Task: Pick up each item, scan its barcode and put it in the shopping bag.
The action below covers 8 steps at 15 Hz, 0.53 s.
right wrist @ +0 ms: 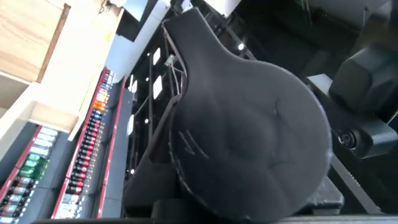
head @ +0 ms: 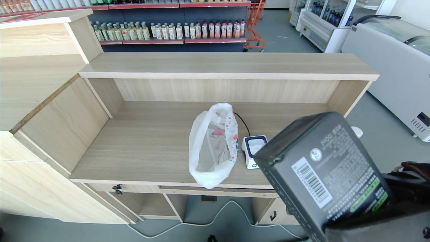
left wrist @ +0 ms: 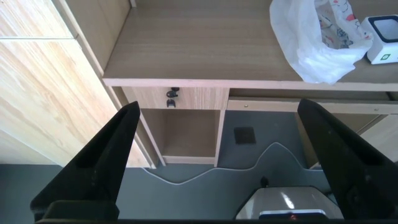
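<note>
I have the pack (head: 329,168) up in the air, well to the right of the bag (head: 213,144) and on the near side of it, close under the head camera. The right tool (head: 376,225) is clamped on the pack's lower end. The pack is dark and tilted, its upper corner leaning back toward the bag, and the white barcode label (head: 310,181) on its broad face looks up at the head camera. From the right wrist the pack (right wrist: 249,124) sits tight against the lens as a rounded dark mass. The bag is white, thin plastic with a red print. It stands slumped on the bench (head: 144,141) with its mouth gaping upward, and its bottom bulges past the front edge. The scanner (head: 253,149) is just beside the bag on its right, a small white box with a dark window, and its near corner is hidden behind the pack. A black cable (head: 242,122) runs from behind the bag toward the scanner. My left tool (left wrist: 219,112) hangs released, fingers spread wide, well to the left of the bag (left wrist: 317,37) and higher than it, off the bench (left wrist: 199,43) front and over the floor. Beyond it a drawer lock (left wrist: 171,96) shows under the bench edge.
</note>
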Available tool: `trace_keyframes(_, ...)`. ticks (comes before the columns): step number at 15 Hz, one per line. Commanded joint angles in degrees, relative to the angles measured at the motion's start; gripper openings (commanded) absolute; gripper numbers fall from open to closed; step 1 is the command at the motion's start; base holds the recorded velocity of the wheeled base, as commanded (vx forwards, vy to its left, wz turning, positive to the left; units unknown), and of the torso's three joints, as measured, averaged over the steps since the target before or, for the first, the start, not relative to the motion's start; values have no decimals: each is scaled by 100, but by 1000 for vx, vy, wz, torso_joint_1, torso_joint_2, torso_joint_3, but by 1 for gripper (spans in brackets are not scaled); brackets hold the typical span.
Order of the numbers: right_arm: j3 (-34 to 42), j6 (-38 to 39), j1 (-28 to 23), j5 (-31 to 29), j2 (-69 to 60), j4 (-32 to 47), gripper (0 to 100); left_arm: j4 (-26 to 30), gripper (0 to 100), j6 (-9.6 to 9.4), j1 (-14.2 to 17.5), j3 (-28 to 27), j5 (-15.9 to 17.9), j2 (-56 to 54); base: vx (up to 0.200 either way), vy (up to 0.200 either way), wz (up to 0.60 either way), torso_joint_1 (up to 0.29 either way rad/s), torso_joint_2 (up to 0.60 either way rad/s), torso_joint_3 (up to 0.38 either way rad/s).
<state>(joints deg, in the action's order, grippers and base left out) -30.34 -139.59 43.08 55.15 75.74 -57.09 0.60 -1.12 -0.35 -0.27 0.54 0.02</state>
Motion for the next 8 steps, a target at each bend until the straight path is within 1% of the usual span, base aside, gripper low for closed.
trace_keyframes(1, 2, 2, -37, 101, -156, 119, 0, 2, 100, -2, 0, 0, -1, -2, 0, 0, 0, 0, 0, 0)
trace_keyframes(4, 28, -42, -89, 180, -253, 356, 0, 2, 100, -2, 0, 0, -1, -2, 0, 0, 0, 0, 0, 0)
trace_keyframes(8, 37, -173, -397, 198, -472, 875, 0, 2, 100, -2, 0, 0, -1, -2, 0, 0, 0, 0, 0, 0)
